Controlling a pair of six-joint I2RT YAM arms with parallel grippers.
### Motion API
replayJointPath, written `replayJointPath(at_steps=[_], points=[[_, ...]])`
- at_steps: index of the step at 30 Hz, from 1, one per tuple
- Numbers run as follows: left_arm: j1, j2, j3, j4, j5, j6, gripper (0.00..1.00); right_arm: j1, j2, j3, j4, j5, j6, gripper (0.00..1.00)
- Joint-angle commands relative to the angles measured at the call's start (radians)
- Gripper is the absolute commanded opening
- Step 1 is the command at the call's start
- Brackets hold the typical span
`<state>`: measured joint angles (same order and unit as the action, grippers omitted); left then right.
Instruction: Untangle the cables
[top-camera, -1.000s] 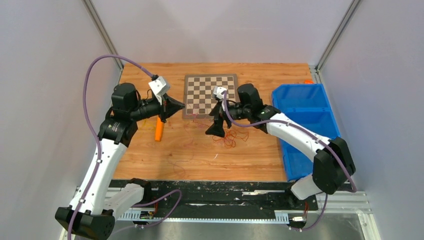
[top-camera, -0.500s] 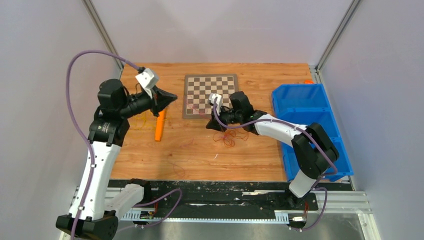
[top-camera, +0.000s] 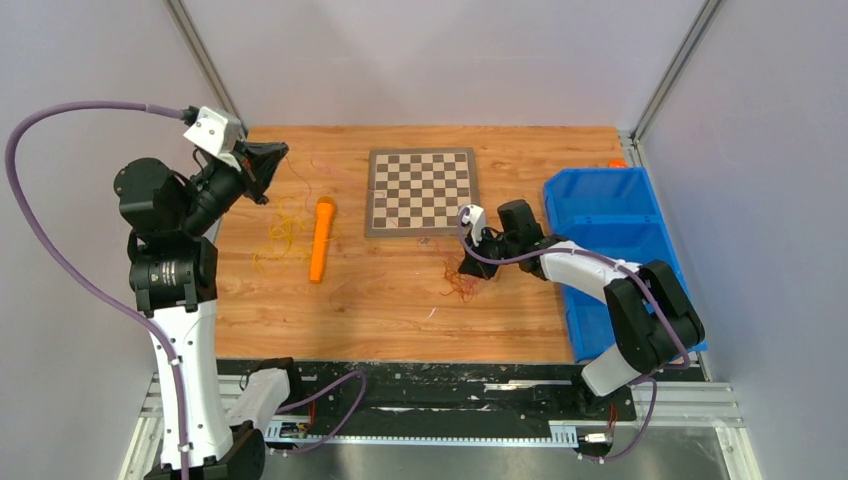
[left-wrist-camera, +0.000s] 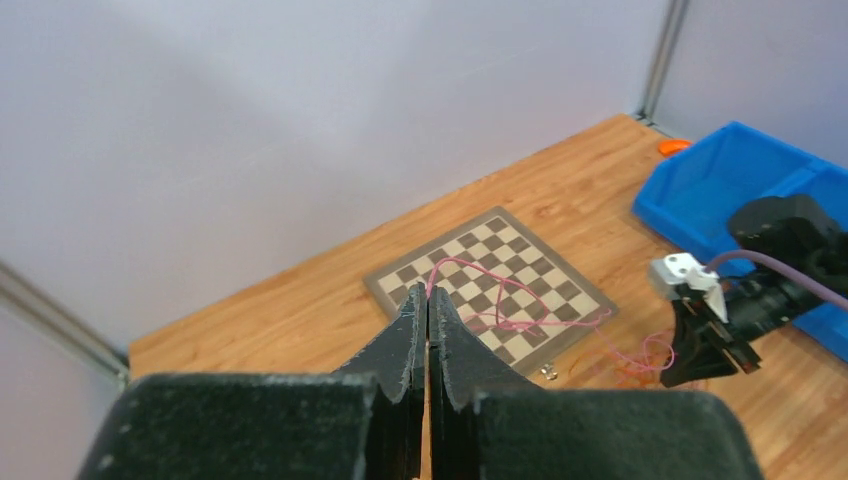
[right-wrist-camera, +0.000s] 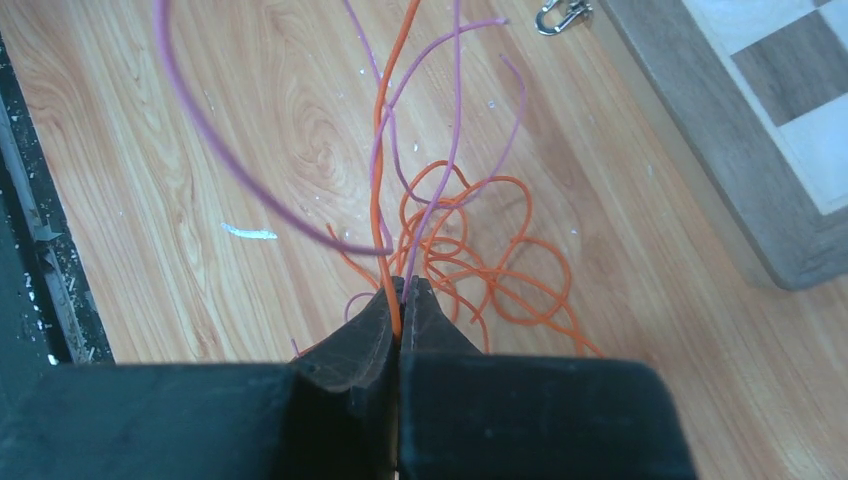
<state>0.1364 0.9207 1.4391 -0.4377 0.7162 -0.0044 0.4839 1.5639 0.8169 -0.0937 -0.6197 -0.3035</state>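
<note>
top view: the step in hand looks like drawing one strand out of the knot. the left gripper (top-camera: 270, 156) is raised over the far left corner of the table (top-camera: 520, 335). the right gripper (top-camera: 468, 268) sits low on the reddish-orange tangle (top-camera: 458, 287), just in front of the chessboard (top-camera: 421, 190). a yellow bundle (top-camera: 275, 235) lies well apart, left of the orange cylinder (top-camera: 320, 238), so part of the sorting seems done. the blue bin (top-camera: 600, 205) is close behind the right arm, and the left wall hems in the left arm (little room to pull further that way); upward looks like the freer direction.

left wrist: the jaws are pressed together with a pink strand (left-wrist-camera: 445, 261) coming out at their tips. it curves over the chessboard (left-wrist-camera: 520, 270) down to the tangle beside the right gripper (left-wrist-camera: 705, 345). it sags, so it is not yet taut.

right wrist: the jaws are closed on an orange strand (right-wrist-camera: 380, 200) together with pinkish-purple ones rising past the lens. the orange loops (right-wrist-camera: 480, 240) lie on the wood just beyond, near the chessboard's edge (right-wrist-camera: 700, 130), with a small metal shackle (right-wrist-camera: 558, 15) further off.

next, i judge, the right should keep pinning the knot while the left draws slowly. if the loops tighten, it should stop.
</note>
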Motion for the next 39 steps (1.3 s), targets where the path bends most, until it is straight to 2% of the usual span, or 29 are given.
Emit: replayJointPath(at_steps=[1, 7, 8, 9, 10, 11, 12, 18, 25, 35, 37, 39], points=[[0.06, 0.019, 0.028, 0.004, -0.047, -0.031, 0.0, -0.03, -0.038, 0.024, -0.018, -0.008, -0.036, 0.0], [0.069, 0.032, 0.034, 0.039, 0.063, -0.102, 0.0, -0.033, -0.028, 0.155, -0.168, -0.095, -0.061, 0.0], [0.07, 0.034, 0.034, 0.041, 0.081, -0.109, 0.0, -0.032, -0.04, 0.172, -0.176, -0.115, -0.063, 0.12], [0.069, 0.036, 0.034, 0.043, 0.097, -0.113, 0.0, -0.03, -0.056, 0.195, -0.185, -0.131, -0.057, 0.39], [0.069, 0.04, 0.035, 0.044, 0.137, -0.126, 0.0, -0.028, -0.067, 0.222, -0.194, -0.14, -0.039, 0.74], [0.068, 0.041, 0.032, 0.054, 0.154, -0.137, 0.0, -0.021, -0.079, 0.248, -0.195, -0.147, -0.018, 0.95], [0.068, 0.042, 0.02, 0.064, 0.185, -0.171, 0.0, -0.014, -0.09, 0.275, -0.195, -0.167, -0.002, 0.99], [-0.002, 0.041, -0.015, 0.065, 0.203, -0.175, 0.0, 0.086, -0.076, 0.482, -0.136, -0.209, 0.149, 1.0], [-0.085, 0.039, -0.048, 0.058, 0.163, -0.165, 0.0, 0.229, 0.034, 0.712, -0.054, -0.213, 0.269, 1.0], [-0.112, 0.045, -0.054, 0.072, 0.141, -0.164, 0.0, 0.343, 0.148, 0.68, 0.044, -0.169, 0.258, 0.98], [-0.111, 0.047, -0.048, 0.074, 0.139, -0.165, 0.0, 0.343, 0.172, 0.662, 0.045, -0.153, 0.23, 0.89], [-0.111, 0.045, -0.044, 0.072, 0.13, -0.165, 0.0, 0.342, 0.185, 0.637, 0.045, -0.132, 0.192, 0.58]])
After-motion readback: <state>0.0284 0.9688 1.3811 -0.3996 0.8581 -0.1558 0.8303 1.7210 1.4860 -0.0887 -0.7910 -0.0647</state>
